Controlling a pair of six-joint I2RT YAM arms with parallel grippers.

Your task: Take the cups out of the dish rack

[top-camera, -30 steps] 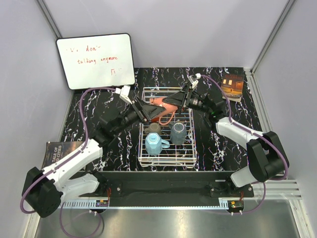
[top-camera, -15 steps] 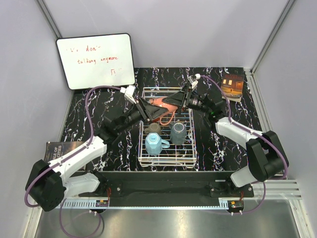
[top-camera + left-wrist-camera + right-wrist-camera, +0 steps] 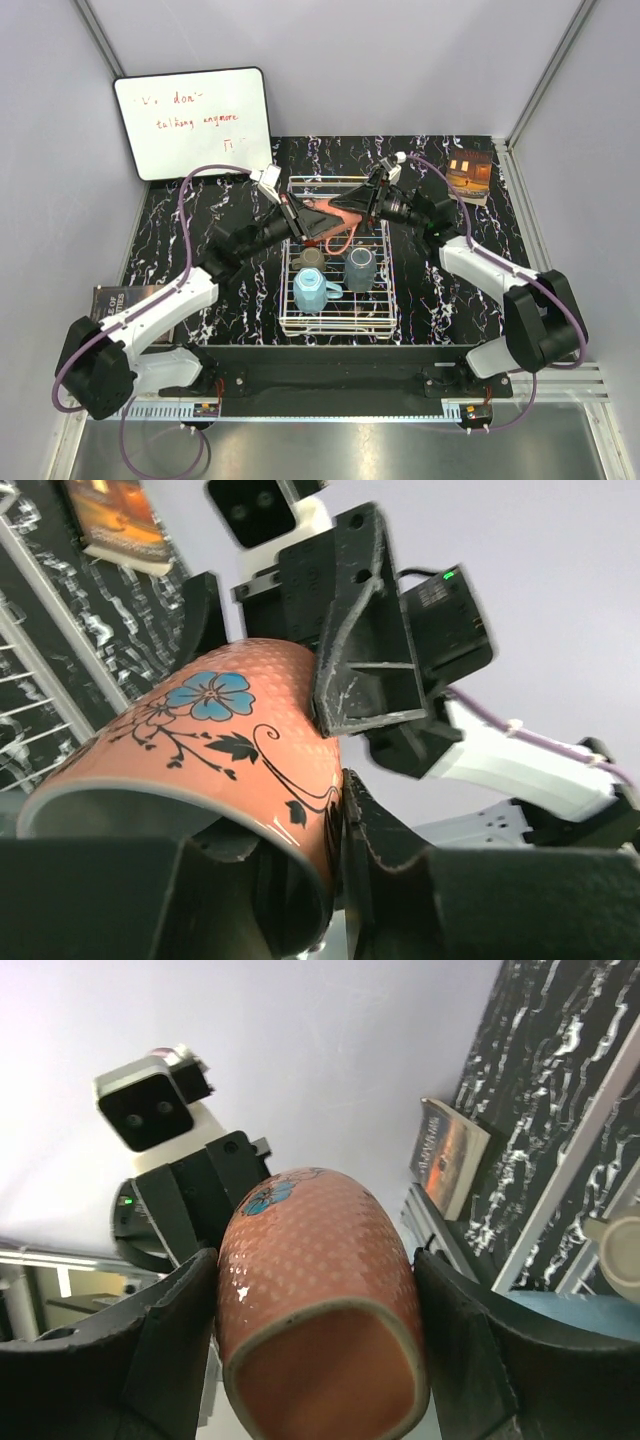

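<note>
Both arms reach over the far end of the dish rack (image 3: pixel 386 300), meeting at the salmon-orange mug (image 3: pixel 338 211) held above it. The right gripper (image 3: pixel 362 207) clamps its sides and the left gripper (image 3: pixel 306 219) pinches its rim. 1 second ago the left arm sat farther left. Only the left wrist view shows the mug's black vine print; the right wrist view shows its base.

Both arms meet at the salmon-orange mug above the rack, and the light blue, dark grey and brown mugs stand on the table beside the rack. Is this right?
Not quite. The light blue mug, the dark grey mug and the brown mug are not on the table; they sit inside the dish rack, as the top external view shows. The rest is right.
</note>
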